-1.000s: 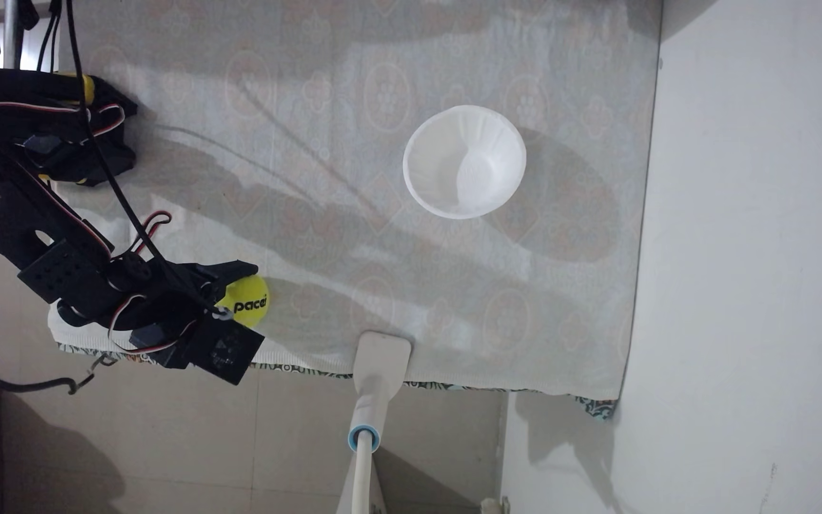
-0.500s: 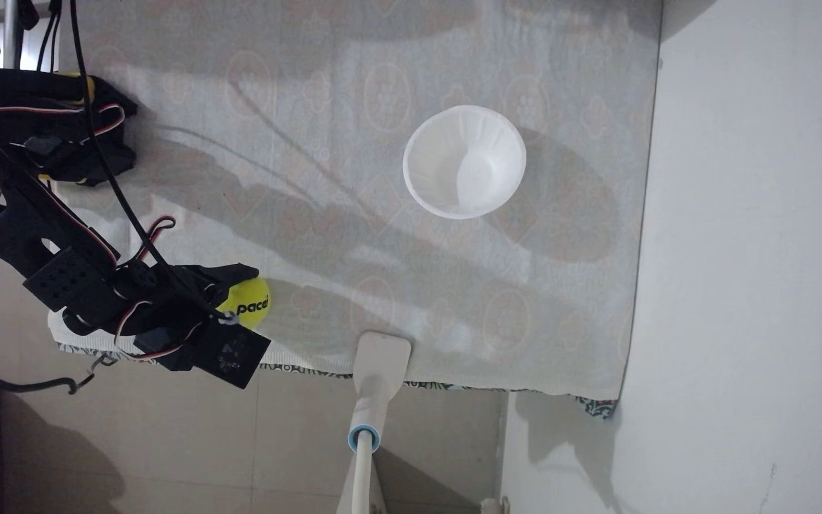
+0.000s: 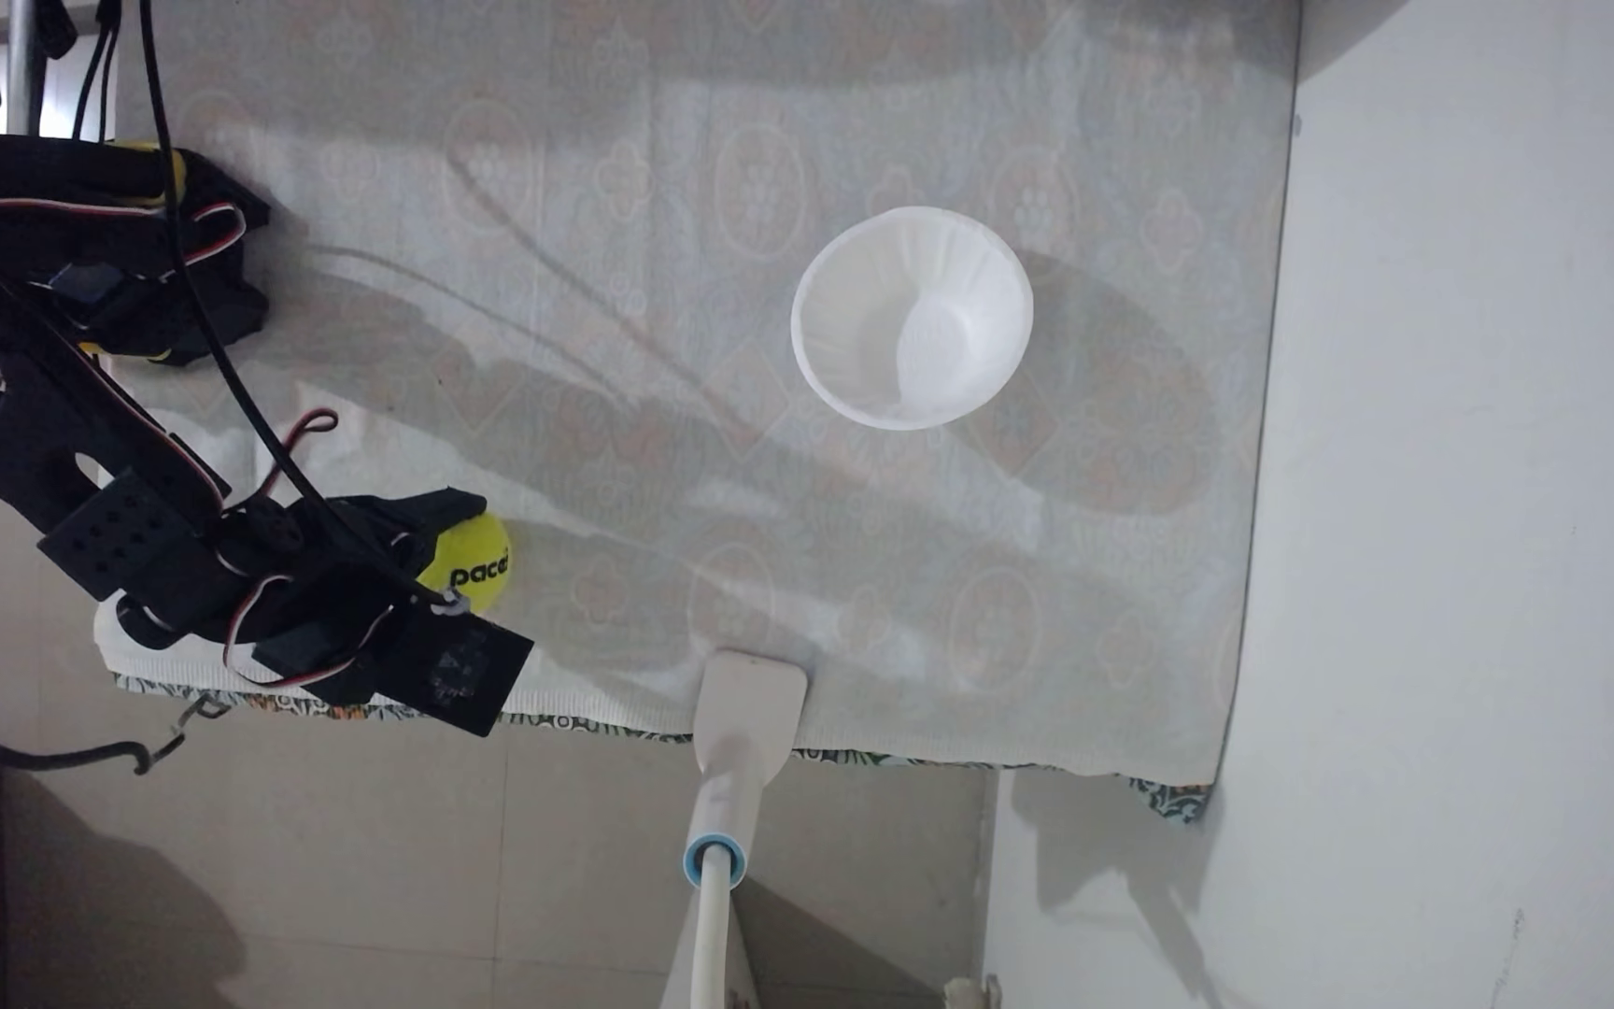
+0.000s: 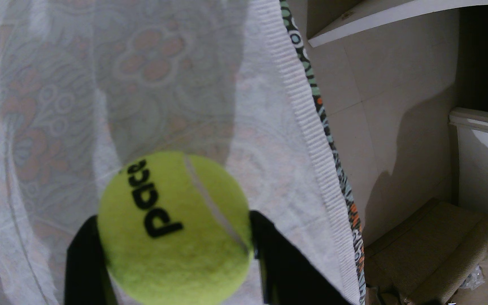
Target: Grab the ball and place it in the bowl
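The ball (image 4: 175, 225) was seen clamped between the two black fingers (image 4: 85, 264) of the claw (image 4: 172, 234) in the wrist view, one finger pressed to each side, the "pace" lettering turned upward and the pale seam running toward five o'clock. In the fixed view the claw (image 3: 454, 563) was placed toward nine o'clock of the frame, near the desk (image 3: 881, 602) edge, with the ball (image 3: 483, 572) partly covered by it. Whether the ball was lifted clear of the cloth could not be told. The bowl (image 3: 912, 317) was found upright and well apart, toward two o'clock from the ball. A white handle (image 3: 750, 718) with a blue ring was laid over the desk edge at five o'clock from the ball.
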